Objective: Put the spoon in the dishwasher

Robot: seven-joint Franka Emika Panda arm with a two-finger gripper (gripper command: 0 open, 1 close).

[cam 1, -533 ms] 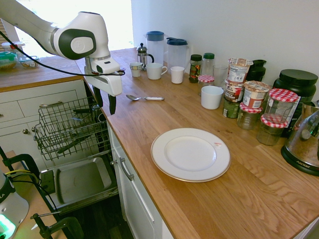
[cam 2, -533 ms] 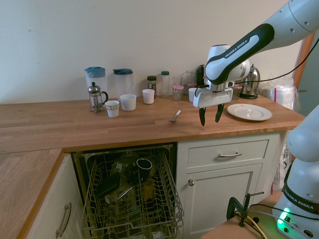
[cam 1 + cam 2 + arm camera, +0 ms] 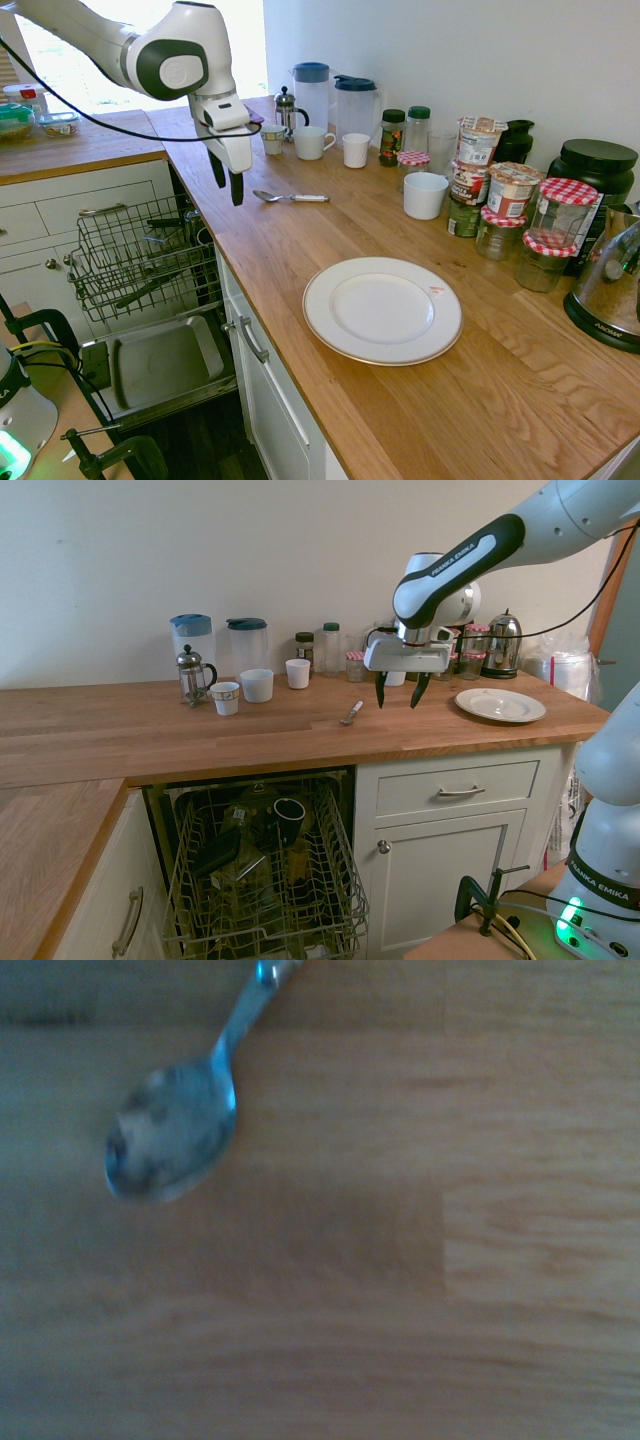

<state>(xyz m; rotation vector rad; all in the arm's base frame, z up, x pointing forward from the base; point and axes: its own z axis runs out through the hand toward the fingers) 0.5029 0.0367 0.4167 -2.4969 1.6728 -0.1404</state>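
The tool [image 3: 228, 186], fingers released and empty, is hovering at upper left above the spoon [image 3: 290, 197] lying on the tabletop [image 3: 300, 240].

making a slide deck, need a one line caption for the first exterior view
Open gripper hovers above the wooden counter beside the spoon, dishwasher rack pulled out below.

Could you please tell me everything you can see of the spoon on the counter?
The spoon is slim, shiny and silver, apparently metal, with an oval bowl and a long straight handle. It lies flat on the wooden counter, bowl facing up, as the wrist view shows. Nothing but the counter touches it. The open gripper hangs above the counter close to the bowl end, holding nothing.
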